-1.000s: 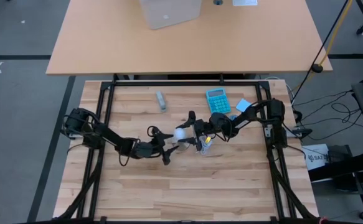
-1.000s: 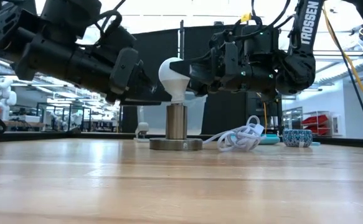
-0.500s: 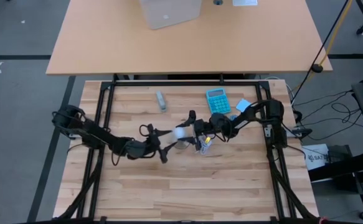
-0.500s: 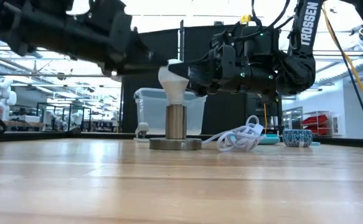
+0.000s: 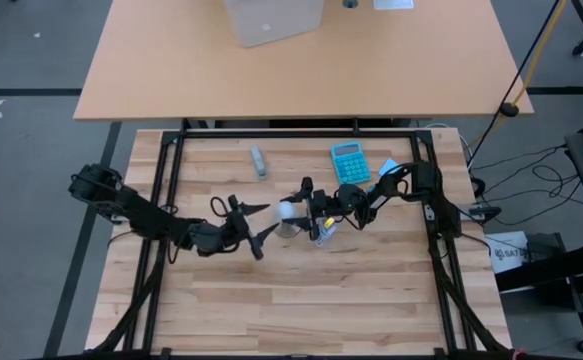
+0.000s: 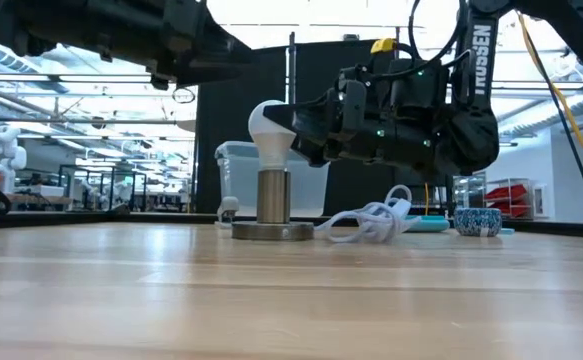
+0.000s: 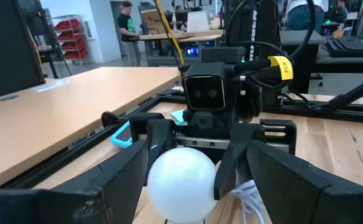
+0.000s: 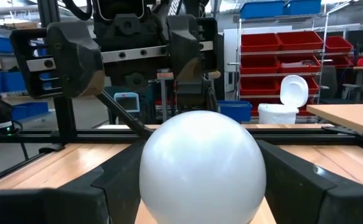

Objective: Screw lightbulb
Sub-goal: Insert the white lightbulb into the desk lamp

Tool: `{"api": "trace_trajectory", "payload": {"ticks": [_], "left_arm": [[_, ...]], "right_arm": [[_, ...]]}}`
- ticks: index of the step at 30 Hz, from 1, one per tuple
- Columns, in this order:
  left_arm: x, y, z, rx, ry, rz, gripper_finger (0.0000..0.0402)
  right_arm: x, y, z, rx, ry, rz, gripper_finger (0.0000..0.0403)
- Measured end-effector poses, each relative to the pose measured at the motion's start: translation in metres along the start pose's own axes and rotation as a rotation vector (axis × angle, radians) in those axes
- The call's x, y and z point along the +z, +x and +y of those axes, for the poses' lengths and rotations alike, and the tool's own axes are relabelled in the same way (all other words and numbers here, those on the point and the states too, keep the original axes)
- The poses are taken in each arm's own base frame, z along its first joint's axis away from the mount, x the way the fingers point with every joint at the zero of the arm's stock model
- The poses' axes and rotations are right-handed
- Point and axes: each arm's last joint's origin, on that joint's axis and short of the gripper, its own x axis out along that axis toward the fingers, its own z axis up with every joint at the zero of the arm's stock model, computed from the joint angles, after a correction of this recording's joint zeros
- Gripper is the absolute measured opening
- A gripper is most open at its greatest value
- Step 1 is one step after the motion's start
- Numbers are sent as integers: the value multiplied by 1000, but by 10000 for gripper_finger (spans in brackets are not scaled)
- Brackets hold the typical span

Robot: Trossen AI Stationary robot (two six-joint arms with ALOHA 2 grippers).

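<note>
Lightbulb (image 5: 287, 212), frame centre, upright in socket (image 6: 272, 208); my left claw (image 5: 256, 222) has backed off, released; right claw (image 5: 305, 207) grasping it; next twist due.

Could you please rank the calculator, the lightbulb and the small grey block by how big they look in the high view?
1. Calculator, clearly the largest.
2. Lightbulb, though the right arm's pincer covers part of it.
3. Grey block, narrow; close enough to the bulb that their order is unsure.
</note>
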Motion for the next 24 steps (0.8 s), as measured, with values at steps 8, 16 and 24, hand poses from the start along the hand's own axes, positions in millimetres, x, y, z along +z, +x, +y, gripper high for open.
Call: {"api": "trace_trajectory", "payload": {"ticks": [8,16,24], "left_arm": [[-4,6,6,24,-21,30,280],[-15,5,7,52,-38,114,280],[-22,11,16,92,-74,170,280]], "right_arm": [[-1,0,0,-21,24,2,265],[-1,0,0,-31,40,4,265],[-2,0,1,-31,43,10,265]]}}
